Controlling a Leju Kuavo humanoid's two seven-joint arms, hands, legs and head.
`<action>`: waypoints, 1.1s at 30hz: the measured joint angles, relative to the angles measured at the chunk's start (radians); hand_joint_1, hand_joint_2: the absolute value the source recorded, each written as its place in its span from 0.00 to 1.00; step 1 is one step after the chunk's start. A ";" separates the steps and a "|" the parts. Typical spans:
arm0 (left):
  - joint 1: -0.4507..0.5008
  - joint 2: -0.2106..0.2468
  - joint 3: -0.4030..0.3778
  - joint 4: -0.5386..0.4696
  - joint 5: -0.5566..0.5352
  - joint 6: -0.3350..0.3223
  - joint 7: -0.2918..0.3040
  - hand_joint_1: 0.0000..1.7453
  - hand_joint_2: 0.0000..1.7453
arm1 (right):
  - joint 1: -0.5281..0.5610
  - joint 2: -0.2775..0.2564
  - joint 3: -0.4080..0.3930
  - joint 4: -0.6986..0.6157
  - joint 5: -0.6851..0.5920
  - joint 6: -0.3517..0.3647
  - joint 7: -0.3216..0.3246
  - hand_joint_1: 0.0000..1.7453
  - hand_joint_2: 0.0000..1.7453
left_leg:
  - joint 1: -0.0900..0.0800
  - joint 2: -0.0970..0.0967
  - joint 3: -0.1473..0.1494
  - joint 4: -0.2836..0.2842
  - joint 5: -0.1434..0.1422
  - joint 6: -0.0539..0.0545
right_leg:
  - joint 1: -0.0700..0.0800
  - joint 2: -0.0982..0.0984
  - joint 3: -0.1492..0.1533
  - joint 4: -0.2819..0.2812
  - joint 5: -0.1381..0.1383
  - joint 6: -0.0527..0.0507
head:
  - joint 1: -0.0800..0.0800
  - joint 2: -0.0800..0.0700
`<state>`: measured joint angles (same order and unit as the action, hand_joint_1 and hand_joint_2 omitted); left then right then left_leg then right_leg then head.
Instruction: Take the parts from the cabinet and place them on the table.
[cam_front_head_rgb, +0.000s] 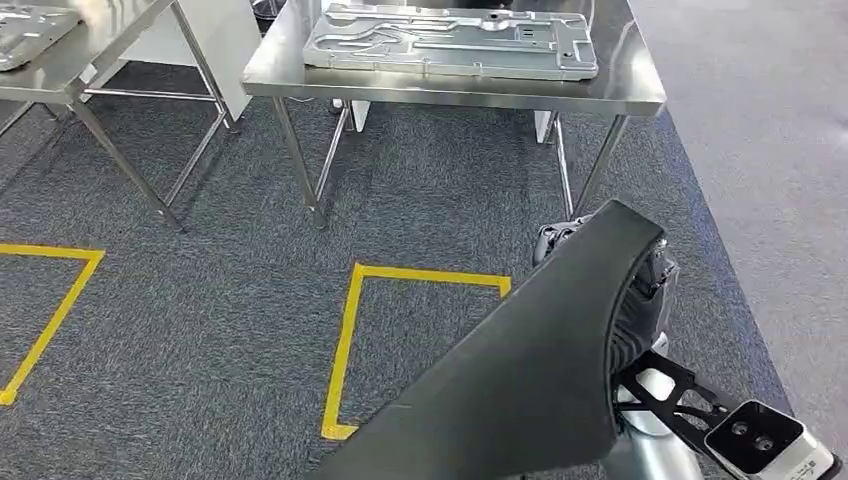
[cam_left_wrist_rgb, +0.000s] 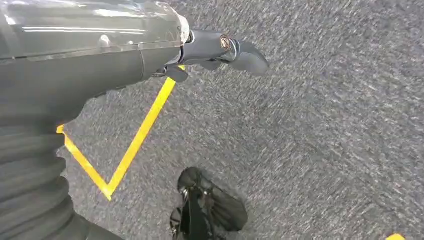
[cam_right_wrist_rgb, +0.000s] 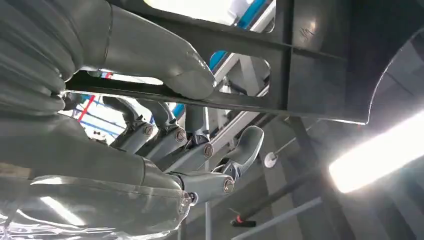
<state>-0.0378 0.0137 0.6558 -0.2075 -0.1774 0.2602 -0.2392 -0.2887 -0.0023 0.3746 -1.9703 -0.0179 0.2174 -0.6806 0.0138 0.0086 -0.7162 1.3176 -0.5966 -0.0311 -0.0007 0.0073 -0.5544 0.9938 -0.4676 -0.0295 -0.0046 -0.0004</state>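
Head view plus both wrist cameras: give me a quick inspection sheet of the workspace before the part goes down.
Surface: stainless steel table ahead, on grey carpet.
Job's things: dark flat panel part carried low in front; silver stamped metal plate already lying on the table.
Clutter: nothing seen.
Hands: right hand grips the dark panel's edge, thumb on one face, fingers on the other; left hand hangs over the carpet, holding nothing.
Cables: nothing seen.
Surroundings: yellow floor tape outline before the table; second steel table to the left with another plate.
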 joint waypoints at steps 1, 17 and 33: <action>0.001 0.000 0.000 0.000 0.000 0.000 0.000 0.00 1.00 | 0.001 0.000 0.000 0.000 0.000 0.000 0.000 1.00 1.00 | 0.000 0.000 0.009 -0.038 0.039 0.001 | 0.000 0.003 0.006 0.001 -0.006 0.001 | 0.000 0.000; -0.002 -0.003 0.002 -0.002 -0.005 -0.005 -0.007 0.00 1.00 | 0.011 0.000 -0.016 -0.012 -0.024 0.018 0.000 1.00 1.00 | -0.001 0.043 0.172 -0.320 0.119 0.055 | -0.013 -0.006 -0.142 0.246 -0.059 0.061 | 0.000 0.000; 0.003 -0.004 0.012 -0.004 -0.023 -0.016 -0.013 0.00 1.00 | 0.013 0.003 -0.023 -0.030 0.001 0.014 0.000 1.00 1.00 | -0.002 0.002 0.073 -0.145 0.089 0.014 | 0.008 0.000 -0.015 0.016 0.002 0.000 | 0.000 0.000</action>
<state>-0.0349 0.0095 0.6676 -0.2113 -0.2006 0.2438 -0.2522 -0.2762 0.0004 0.3521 -2.0001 -0.0172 0.2316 -0.6809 0.0117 0.0102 -0.6430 1.1729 -0.5077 -0.0167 0.0075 0.0073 -0.5691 1.0098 -0.4655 -0.0291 -0.0050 -0.0004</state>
